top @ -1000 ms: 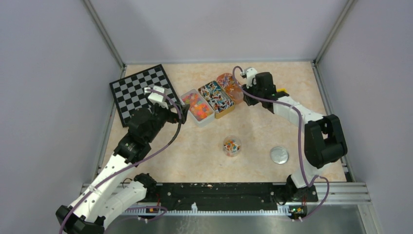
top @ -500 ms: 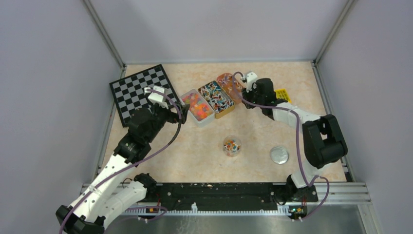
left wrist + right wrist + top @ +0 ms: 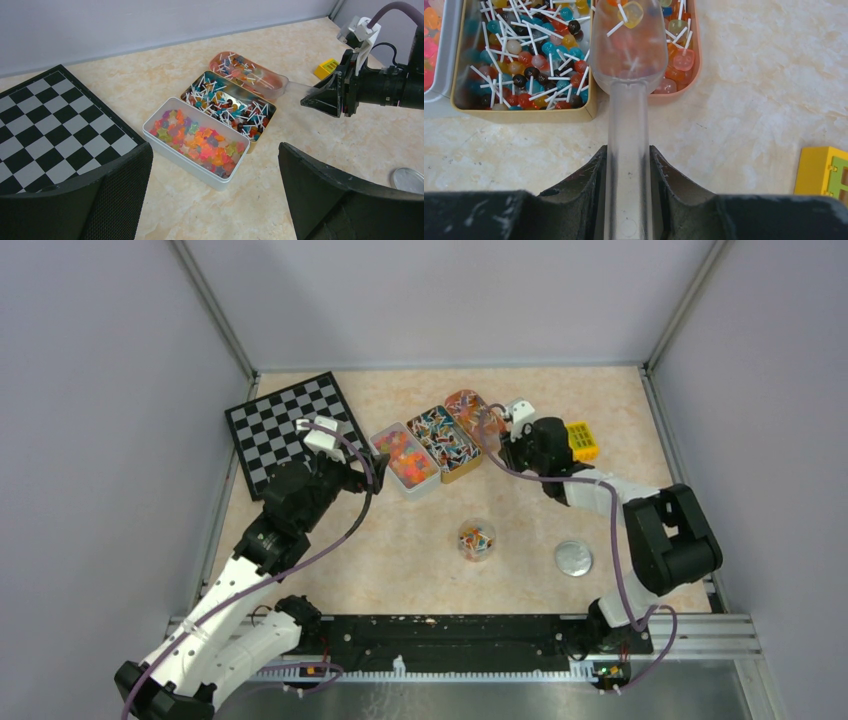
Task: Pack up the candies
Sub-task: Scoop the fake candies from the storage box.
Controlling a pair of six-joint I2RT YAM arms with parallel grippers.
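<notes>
Clear plastic scoop clamped by its handle in the right gripper, fingers squeezed tight on both sides. Carries a few candies in its bowl, with a yellow gummy on a white stick on top. Hangs over the near end of the pink tray, just beside the gold tin full of tiny lollipops.

Compared with a second ago: pulled back toward the robot's side of the table. Covered the yellow block then; leaves it in plain sight now, off to the right. Looks like a scoop just filled and coming out of the tray. Good news for the packing: one more load ready to go. Next stop, most likely, the small clear jar in the middle of the table, already part full of mixed sweets. Round silver lid lying well apart from it, not yet on.

Left gripper wide open, holding nothing, hanging near the white tin of star gummies and beside the checkerboard. Same spot as a second ago, no move at all.

Most of the candies lying in the three trays at the back. Best to keep the scoop level on the way, or else a spill onto the table.
</notes>
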